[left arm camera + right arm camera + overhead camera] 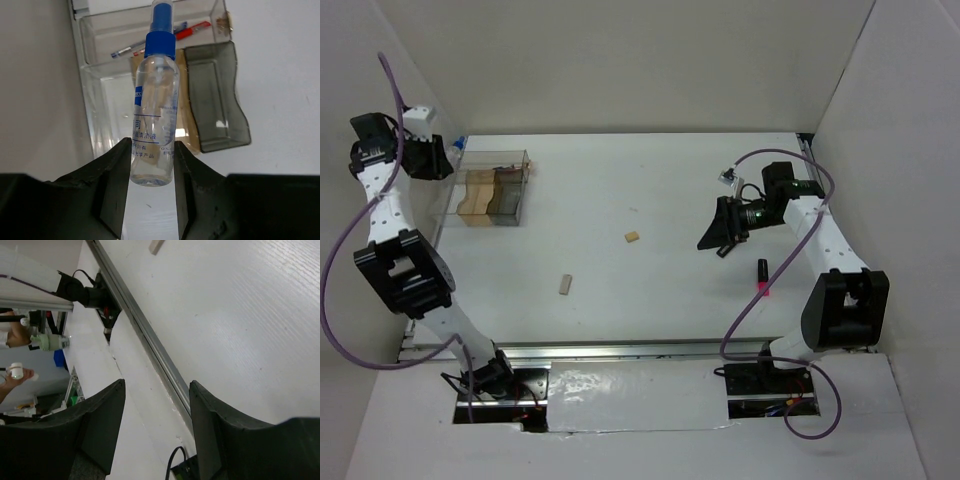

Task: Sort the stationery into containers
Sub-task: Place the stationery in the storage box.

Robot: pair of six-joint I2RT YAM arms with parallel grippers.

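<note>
Left claw (152, 162) clamps the tube (155, 100) by the box (516, 160) at 10 o'clock on the desk (670, 180). Right claw (156, 405) stands apart, empty, at 3 o'clock. 2 erasers (633, 237) lie near centre.

Mid-table (650, 190) passable; eraser blocks (633, 237), marker (762, 276) lie low; box (495, 157) far left.

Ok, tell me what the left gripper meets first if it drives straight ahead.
The left gripper, shut on the clear blue-capped tube, points at the clear compartment box. The tube's cap would likely reach that box first, near the pens, though depth is unclear.
</note>
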